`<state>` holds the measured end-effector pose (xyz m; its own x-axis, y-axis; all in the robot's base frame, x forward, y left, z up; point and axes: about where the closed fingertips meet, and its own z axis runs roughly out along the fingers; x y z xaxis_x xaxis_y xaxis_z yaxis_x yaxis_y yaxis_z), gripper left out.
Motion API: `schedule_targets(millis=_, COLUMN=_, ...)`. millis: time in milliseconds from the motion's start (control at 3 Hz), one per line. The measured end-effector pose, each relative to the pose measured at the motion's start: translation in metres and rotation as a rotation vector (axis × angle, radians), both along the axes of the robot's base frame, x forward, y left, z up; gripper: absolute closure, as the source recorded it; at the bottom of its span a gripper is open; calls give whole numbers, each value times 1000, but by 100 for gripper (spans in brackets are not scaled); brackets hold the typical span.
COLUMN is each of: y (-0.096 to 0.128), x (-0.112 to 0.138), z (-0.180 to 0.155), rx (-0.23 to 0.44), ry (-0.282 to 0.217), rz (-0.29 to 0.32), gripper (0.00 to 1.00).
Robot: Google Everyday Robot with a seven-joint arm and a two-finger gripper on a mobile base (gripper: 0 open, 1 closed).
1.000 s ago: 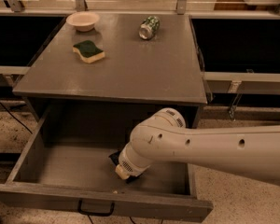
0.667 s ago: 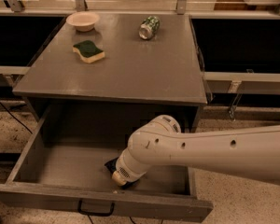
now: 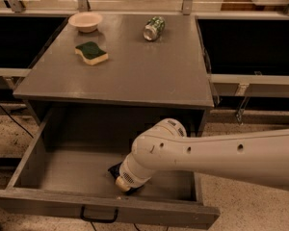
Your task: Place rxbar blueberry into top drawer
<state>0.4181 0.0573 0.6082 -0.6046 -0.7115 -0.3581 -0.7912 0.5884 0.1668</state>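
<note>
The top drawer is pulled wide open below the grey cabinet top, with its black handle on the front. My white arm reaches in from the right. The gripper is down inside the drawer near its front right, mostly hidden behind the wrist. A dark navy piece shows at the wrist's left edge, low on the drawer floor. It looks like the rxbar blueberry, but most of it is hidden.
On the cabinet top lie a green-and-yellow sponge, a pale bowl at the back left and a green patterned can on its side. Dark shelves flank the cabinet. The drawer's left half is bare.
The arm's wrist has shifted a little to the left and lower inside the drawer. The items on the cabinet top have not moved.
</note>
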Motion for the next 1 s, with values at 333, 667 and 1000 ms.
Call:
schedule_targets(millis=333, y=0, x=0, z=0, rx=0, ry=0, rz=0, gripper=50)
schedule_targets(millis=667, y=0, x=0, z=0, rx=0, ry=0, rz=0, gripper=26)
schedule_targets(millis=1000, y=0, x=0, z=0, rx=0, ry=0, rz=0, gripper=0)
